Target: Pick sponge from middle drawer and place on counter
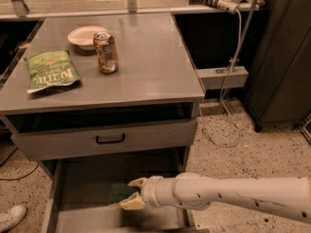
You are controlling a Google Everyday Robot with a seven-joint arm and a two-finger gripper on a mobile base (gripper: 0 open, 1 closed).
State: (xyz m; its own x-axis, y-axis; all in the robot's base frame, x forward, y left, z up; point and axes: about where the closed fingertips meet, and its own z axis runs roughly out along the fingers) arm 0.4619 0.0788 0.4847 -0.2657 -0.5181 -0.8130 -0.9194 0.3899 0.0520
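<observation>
Because the gripper [132, 193] overlapped its right end, only part of the one sponge [119, 191] was seen, low above the middle drawer [82, 181] floor; it was gripped. One chip bag [51, 72], one can [106, 52] and one bowl [83, 35] were counted on the counter [150, 62].

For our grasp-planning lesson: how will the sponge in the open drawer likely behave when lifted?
The sponge looks small and thin, so it is probably light. Its dark green top likely gives grip rather than slipping. It is held above the middle drawer floor, so it shouldn't roll. The gripper is at its edge, inside the drawer.
</observation>
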